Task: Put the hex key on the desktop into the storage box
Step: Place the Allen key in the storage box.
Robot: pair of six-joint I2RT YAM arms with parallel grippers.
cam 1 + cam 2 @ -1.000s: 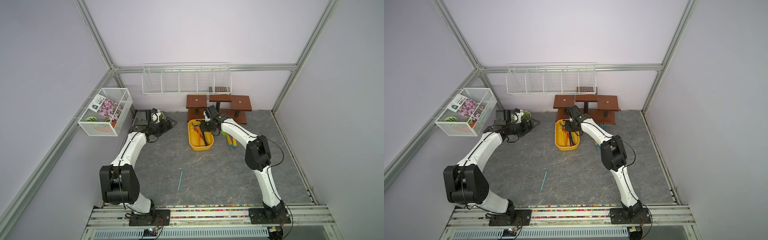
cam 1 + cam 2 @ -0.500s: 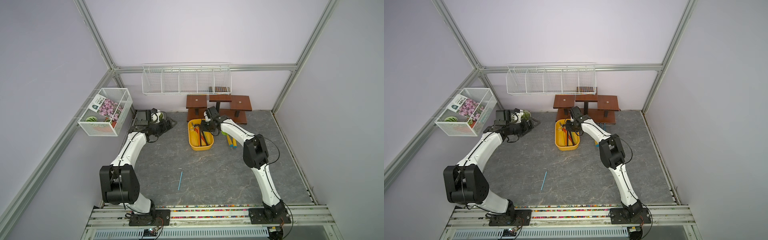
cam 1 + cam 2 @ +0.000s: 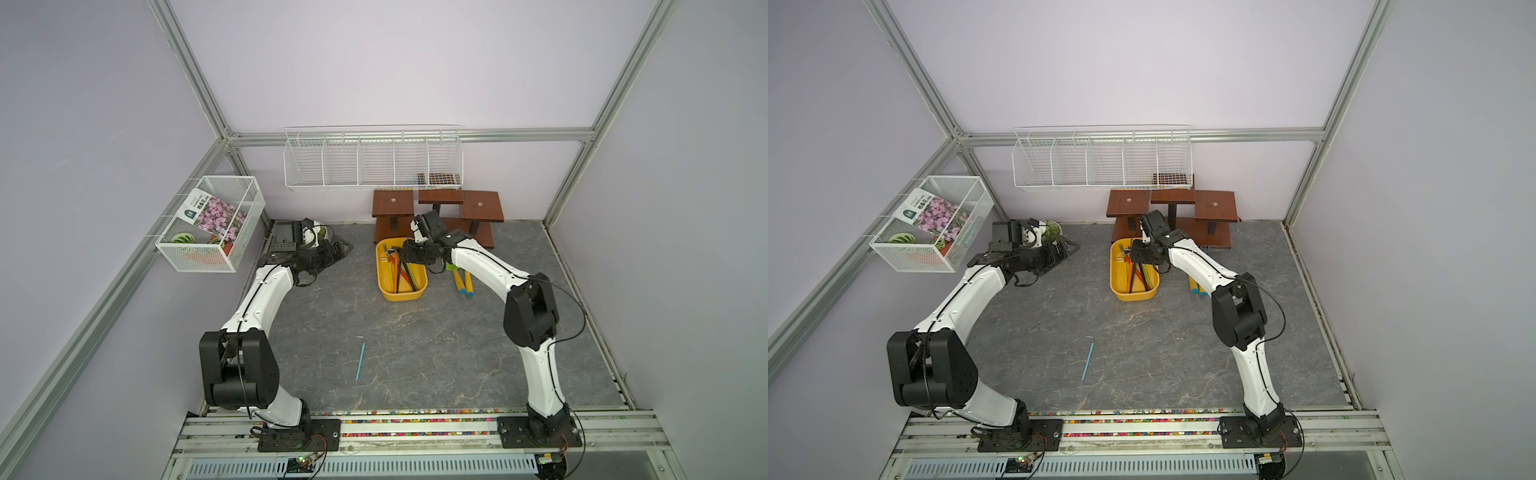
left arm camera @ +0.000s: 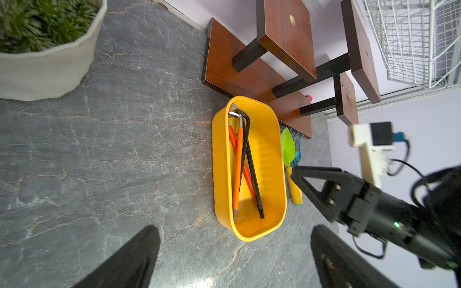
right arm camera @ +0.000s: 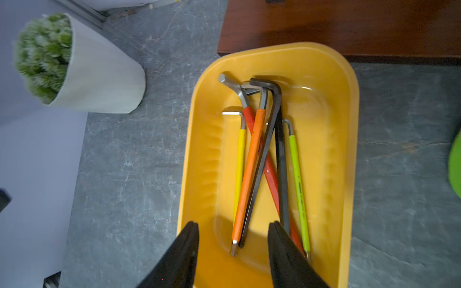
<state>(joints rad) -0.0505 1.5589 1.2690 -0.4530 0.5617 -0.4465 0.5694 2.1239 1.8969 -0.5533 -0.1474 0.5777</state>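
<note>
The yellow storage box [image 3: 420,291] [image 3: 1113,282] [image 4: 220,174] [image 5: 199,149] stands at the back middle of the desktop [image 3: 436,345]. Several hex keys with orange, red, yellow, green and black shafts lie inside it. My right gripper [image 3: 409,255] [image 3: 1136,254] [image 5: 234,224] hangs over the box's near end, open, with nothing between its fingers. A thin blue hex key [image 3: 360,358] [image 3: 1087,359] lies alone on the desktop near the front centre. My left gripper [image 3: 340,248] [image 3: 1066,248] [image 4: 234,229] hovers open at the back left, empty.
A white plant pot [image 4: 42,69] [image 5: 99,82] stands by the left gripper. Brown wooden stands [image 3: 436,208] back the box. Garden tools with yellow and blue handles [image 3: 463,284] lie right of the box. White wire baskets [image 3: 374,158] [image 3: 212,224] hang on the walls.
My right gripper's jaws have opened from shut while over the storage box, and the arm shifted slightly. The left arm and the blue hex key have not moved.
</note>
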